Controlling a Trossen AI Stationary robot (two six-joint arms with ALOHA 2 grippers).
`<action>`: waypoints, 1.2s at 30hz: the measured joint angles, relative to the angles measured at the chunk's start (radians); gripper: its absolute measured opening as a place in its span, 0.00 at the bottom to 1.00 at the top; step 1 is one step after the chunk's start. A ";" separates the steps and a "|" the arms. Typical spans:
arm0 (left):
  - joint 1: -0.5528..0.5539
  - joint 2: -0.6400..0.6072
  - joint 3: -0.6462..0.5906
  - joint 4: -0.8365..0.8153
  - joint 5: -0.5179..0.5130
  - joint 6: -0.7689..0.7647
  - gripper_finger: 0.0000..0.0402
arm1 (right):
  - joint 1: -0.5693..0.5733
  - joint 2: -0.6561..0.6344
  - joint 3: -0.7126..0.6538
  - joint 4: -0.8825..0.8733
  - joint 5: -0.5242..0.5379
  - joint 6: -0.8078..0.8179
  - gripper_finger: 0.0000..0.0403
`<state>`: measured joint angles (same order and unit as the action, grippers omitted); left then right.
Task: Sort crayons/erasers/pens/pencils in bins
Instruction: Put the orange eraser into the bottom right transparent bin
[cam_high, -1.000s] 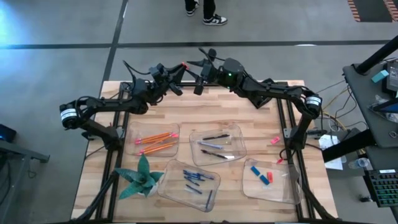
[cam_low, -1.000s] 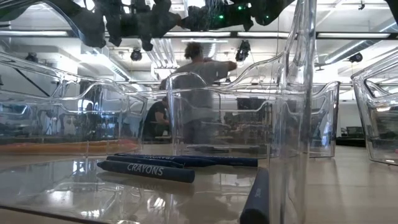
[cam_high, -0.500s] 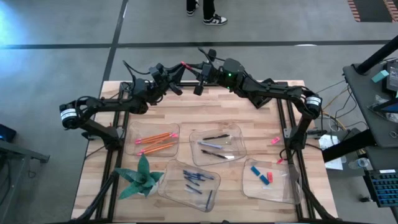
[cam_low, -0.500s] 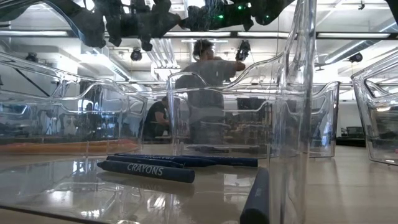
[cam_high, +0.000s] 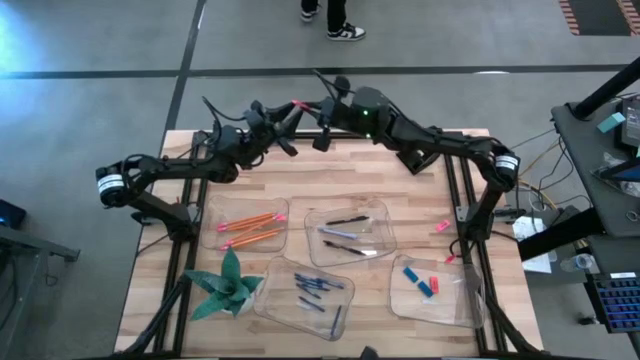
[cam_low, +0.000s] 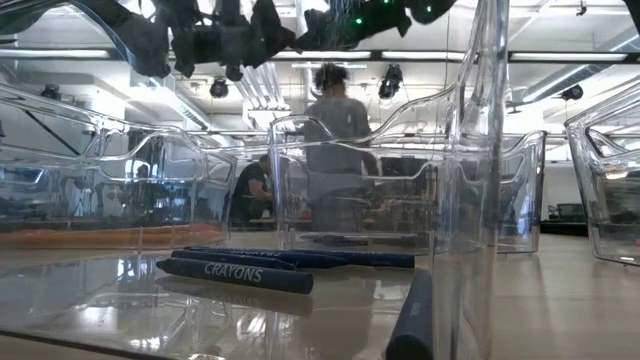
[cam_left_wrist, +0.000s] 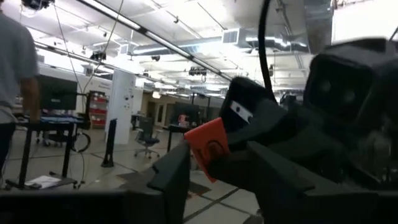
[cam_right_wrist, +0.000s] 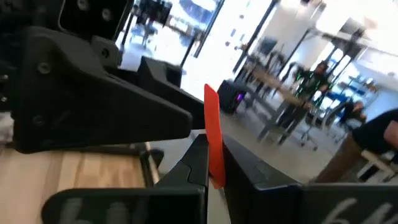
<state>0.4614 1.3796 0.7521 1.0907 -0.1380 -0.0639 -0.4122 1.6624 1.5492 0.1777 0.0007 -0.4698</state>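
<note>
Red eraser (cam_right_wrist: 213, 140) sits pinched in your right claw (cam_high: 322, 108), raised above the bench's far edge. Your left claw (cam_high: 283, 122), just beside it, stands parted; likely a handover toward the eraser bin (cam_high: 437, 290).

A pale butcher-block wooden table (cam_high: 330, 190) with a dark metal frame carries four clear shallow plastic bins (cam_high: 350, 232) with rounded corners, grouped toward its near half. The left far bin (cam_high: 250, 223) holds thin orange pencils (cam_high: 252, 219); the one beside it holds dark sticks. The near middle bin (cam_high: 308, 293) contains short blue crayons (cam_low: 238, 272), and the near right bin (cam_high: 432, 288) holds small blue and red erasers (cam_high: 420, 283). A green folded-paper plant (cam_high: 227, 285) stands at the near left corner. A small pink block (cam_high: 442, 226), possibly another eraser, lies loose on the wood near the right edge.
</note>
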 joint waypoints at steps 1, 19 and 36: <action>0.000 0.000 0.000 -0.010 0.002 0.000 0.38 | 0.000 0.000 0.020 -0.046 0.003 0.004 0.04; 0.016 -0.008 -0.006 -0.433 -0.018 -0.008 0.49 | 0.046 -0.004 0.520 -1.626 0.102 0.539 0.03; 0.014 -0.038 -0.029 -0.631 -0.018 -0.140 0.49 | 0.703 -0.228 0.009 -1.731 -0.159 1.406 0.03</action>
<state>0.4755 1.3413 0.7233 0.4599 -0.1558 -0.2034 0.2906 1.4346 1.5584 -1.5532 -0.1579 0.9365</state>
